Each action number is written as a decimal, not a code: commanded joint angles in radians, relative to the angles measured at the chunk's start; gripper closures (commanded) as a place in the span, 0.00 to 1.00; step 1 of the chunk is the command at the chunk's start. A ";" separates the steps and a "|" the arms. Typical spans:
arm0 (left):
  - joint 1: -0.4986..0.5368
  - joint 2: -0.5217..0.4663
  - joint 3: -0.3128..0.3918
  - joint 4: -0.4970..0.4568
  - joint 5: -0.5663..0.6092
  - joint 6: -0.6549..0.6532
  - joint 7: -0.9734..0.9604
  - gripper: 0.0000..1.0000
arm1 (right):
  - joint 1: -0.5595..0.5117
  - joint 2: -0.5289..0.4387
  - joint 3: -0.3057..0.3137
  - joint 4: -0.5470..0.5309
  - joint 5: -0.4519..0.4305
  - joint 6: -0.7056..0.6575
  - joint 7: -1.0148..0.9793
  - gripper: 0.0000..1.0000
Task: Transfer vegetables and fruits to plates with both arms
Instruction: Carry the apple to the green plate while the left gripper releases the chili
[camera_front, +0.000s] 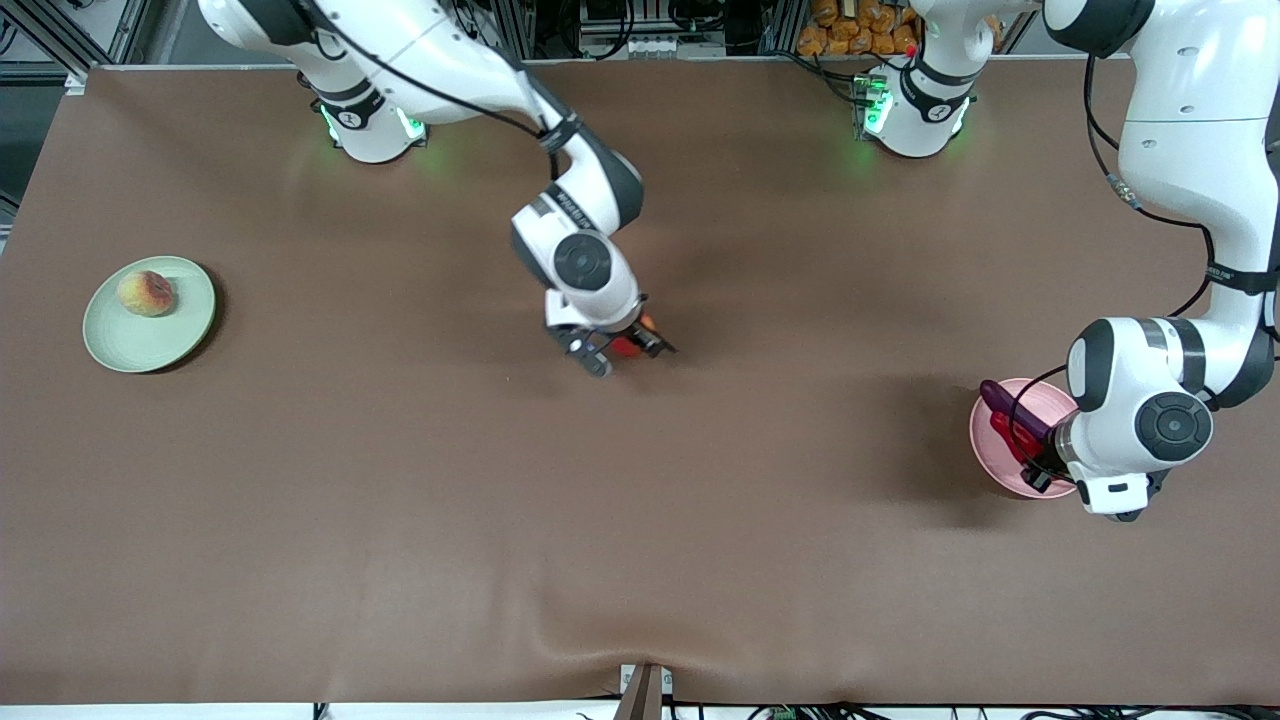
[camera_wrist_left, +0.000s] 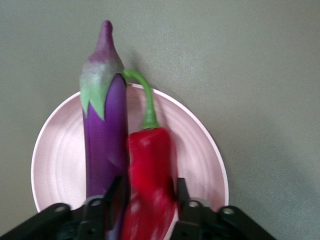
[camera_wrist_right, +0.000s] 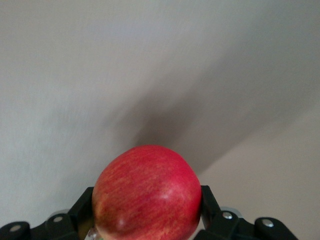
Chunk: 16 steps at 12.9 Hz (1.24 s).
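Right gripper (camera_front: 622, 350) at worktop (camera_front: 400, 480) centre, jaws closed against both sides of red-orange fruit (camera_wrist_right: 147, 192). Left gripper (camera_wrist_left: 147, 210) over pink plate (camera_wrist_left: 60, 150) at left arm's end; jaws parted around chili pepper (camera_wrist_left: 150, 175), eggplant (camera_wrist_left: 102, 140) alongside. Peach (camera_front: 146, 293) on green plate (camera_front: 150, 340), 10 o'clock sector.

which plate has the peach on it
The pale green plate at the right arm's end of the table; the peach sits on it alone. The pink plate holds the eggplant and chili pepper.
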 joint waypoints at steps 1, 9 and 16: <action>0.005 0.001 -0.006 0.005 0.034 0.006 0.004 0.00 | -0.129 -0.137 0.007 -0.017 -0.013 -0.229 -0.186 1.00; -0.006 -0.094 -0.028 0.019 0.034 -0.010 0.099 0.00 | -0.445 -0.432 -0.196 -0.367 -0.127 -0.307 -1.003 1.00; 0.003 -0.255 -0.190 0.022 0.032 -0.299 0.313 0.00 | -0.531 -0.362 -0.646 -0.424 -0.126 -0.166 -1.899 1.00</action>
